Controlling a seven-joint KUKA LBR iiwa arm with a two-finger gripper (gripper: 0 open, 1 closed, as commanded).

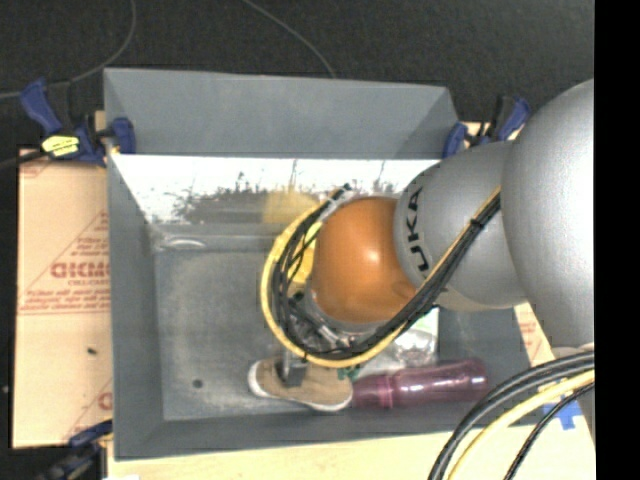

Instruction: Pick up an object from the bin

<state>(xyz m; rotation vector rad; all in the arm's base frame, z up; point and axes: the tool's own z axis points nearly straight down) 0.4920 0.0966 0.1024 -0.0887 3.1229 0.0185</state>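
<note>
One arm [470, 268] marked "UKA", gripper [293, 370] over a beige shoe [325, 394].

You see a grey metal bin [200, 308]. On its floor, along the front wall, a beige shoe-like thing [322, 395] lies just beside a maroon tube [420, 384] on its side. Crinkled clear plastic [418, 346] lies behind the tube.

Small beige-and-white shoe-like thing [318, 393], lying flat, lengthwise left to right, directly beneath the gripper [292, 371], partly hidden by it
</note>
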